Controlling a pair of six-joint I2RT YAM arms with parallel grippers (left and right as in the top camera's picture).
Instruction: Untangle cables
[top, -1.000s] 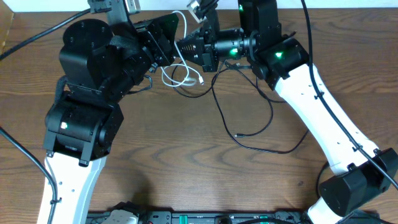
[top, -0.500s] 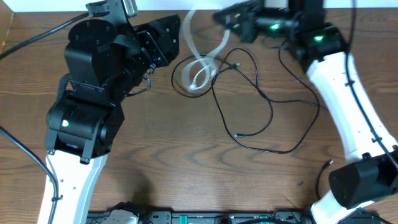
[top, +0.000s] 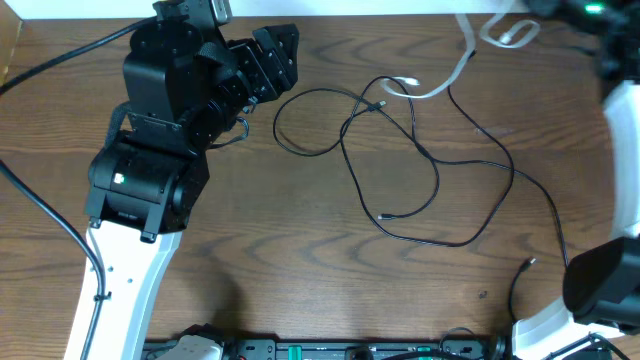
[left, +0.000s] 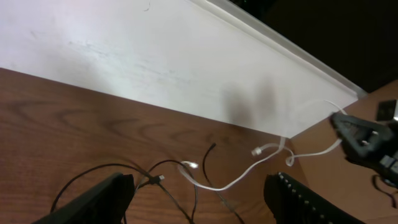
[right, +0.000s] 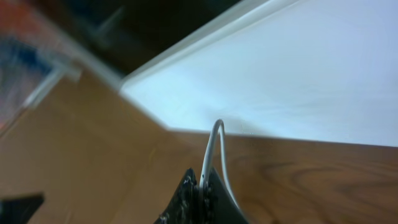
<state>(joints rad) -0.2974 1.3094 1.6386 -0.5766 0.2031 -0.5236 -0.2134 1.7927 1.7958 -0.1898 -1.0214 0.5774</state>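
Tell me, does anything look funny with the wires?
Yes. The white cable is stretched up from the table, pinched in the shut right tool near the far edge, instead of lying flat. The black cables lie in loose, crossing loops. Nothing looks broken.

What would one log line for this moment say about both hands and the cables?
left hand: open, empty | right hand: shut on white cable | black cables: looped on table

Thin black cables (top: 437, 185) lie slack in overlapping loops across the middle of the desk (top: 300, 260), with small plugs showing and 1 strand trailing toward the right edge. The shorter white cable (top: 440, 92) crosses their far side and climbs toward the far right corner, its upper end lifted off the desk.
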